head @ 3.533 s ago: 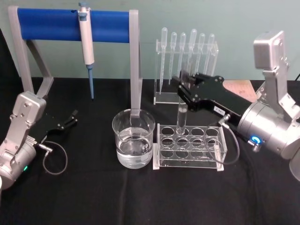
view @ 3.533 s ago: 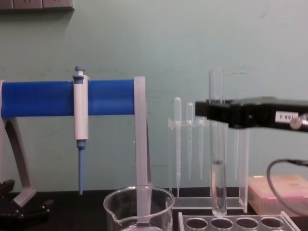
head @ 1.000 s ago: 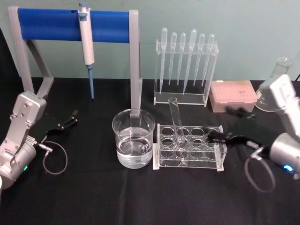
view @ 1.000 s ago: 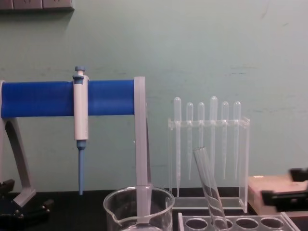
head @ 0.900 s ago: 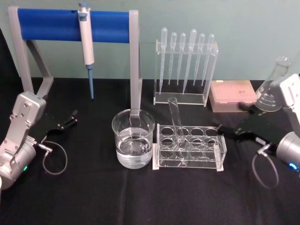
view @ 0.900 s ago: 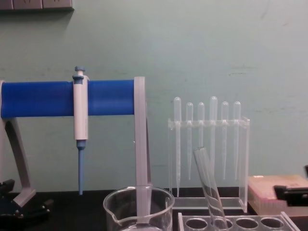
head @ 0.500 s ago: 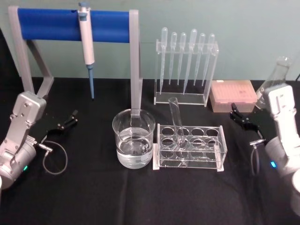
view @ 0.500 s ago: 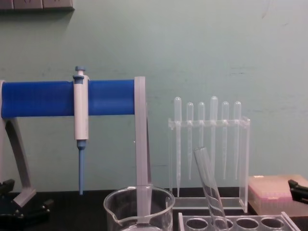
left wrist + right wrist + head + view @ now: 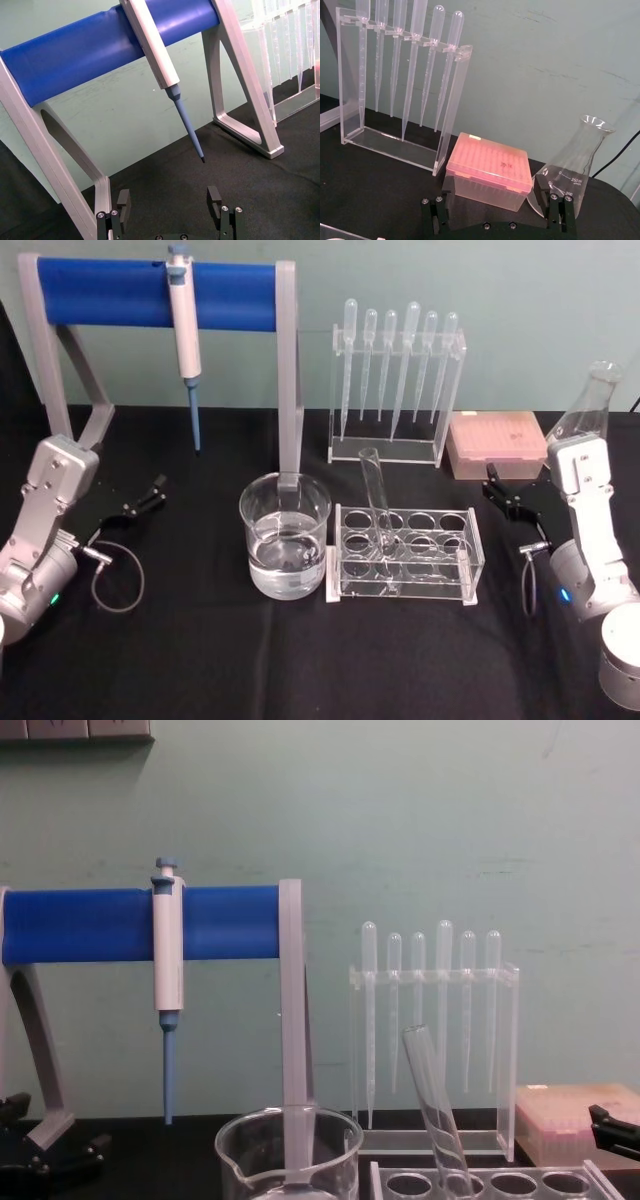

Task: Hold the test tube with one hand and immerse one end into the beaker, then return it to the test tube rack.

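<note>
The test tube (image 9: 377, 502) leans leftward in a back-row hole of the clear rack (image 9: 405, 580), free of any grip; in the chest view the test tube (image 9: 433, 1105) tilts the same way. The beaker (image 9: 285, 535), part full of water, stands just left of the rack, and its rim and spout show in the beaker (image 9: 290, 1145) seen from the chest. My right gripper (image 9: 510, 498) sits open to the right of the rack, apart from the tube, and my right gripper (image 9: 493, 192) holds nothing. My left gripper (image 9: 152, 494) rests open at the far left, as my left gripper (image 9: 169, 200) confirms.
A blue-barred stand (image 9: 150, 292) holds a pipettor (image 9: 184, 330) behind the beaker. A clear stand of plastic pipettes (image 9: 397, 380) is behind the rack. A pink tip box (image 9: 497, 443) and a conical flask (image 9: 588, 405) sit at the back right.
My right gripper let go of the test tube, which now leans in the rack, then pulled back to the right and turned toward the back beside the flask. The left arm stayed still.
</note>
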Motion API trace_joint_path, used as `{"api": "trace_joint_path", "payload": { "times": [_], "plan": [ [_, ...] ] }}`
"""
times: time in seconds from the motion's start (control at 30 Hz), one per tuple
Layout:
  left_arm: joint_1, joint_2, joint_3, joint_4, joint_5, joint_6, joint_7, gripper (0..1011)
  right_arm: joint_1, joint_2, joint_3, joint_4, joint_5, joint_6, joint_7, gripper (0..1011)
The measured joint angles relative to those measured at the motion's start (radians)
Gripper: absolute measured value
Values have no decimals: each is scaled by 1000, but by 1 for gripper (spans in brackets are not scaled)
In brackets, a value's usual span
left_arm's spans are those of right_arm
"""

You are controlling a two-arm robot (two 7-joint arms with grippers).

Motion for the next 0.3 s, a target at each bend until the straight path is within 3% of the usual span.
{"api": "trace_joint_path", "payload": {
  "times": [0.3],
  "plan": [
    [0,0,0,0,0,0,0,1000,-1,1,-1,-3,-1,1,0,1003]
  ]
}}
